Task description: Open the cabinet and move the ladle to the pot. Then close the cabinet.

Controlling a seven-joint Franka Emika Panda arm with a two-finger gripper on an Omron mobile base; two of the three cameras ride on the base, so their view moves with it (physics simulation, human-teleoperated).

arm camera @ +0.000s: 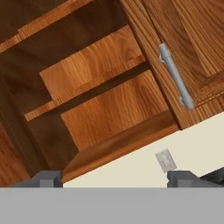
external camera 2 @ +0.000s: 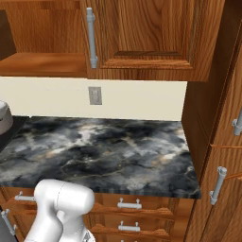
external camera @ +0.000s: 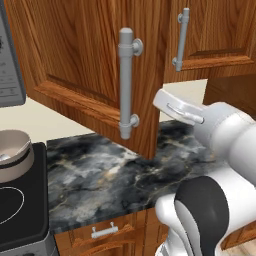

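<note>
The cabinet's left door (external camera: pixel 85 65) stands swung wide open towards me, its long grey handle (external camera: pixel 126 82) near the middle of the left base view. The right door (external camera 2: pixel 146 33) is closed. In the hand view I look up into the open cabinet (arm camera: pixel 100 100) at bare wooden shelves. My gripper (arm camera: pixel 113 178) is open, fingertips wide apart with nothing between them, aimed at the cabinet's lower shelf edge. The pot (external camera: pixel 20 162) sits on the stove at far left. A grey curved shape (external camera: pixel 14 150) lies inside it; I cannot tell if it is the ladle.
A dark marbled counter (external camera 2: pixel 104 146) runs under the cabinet, with low drawers (external camera 2: pixel 128 204) below it. A wall outlet (external camera 2: pixel 95 95) sits on the cream backsplash. A tall wooden cabinet (external camera 2: pixel 212 118) closes the right side. A black stove top (external camera: pixel 15 205) lies at left.
</note>
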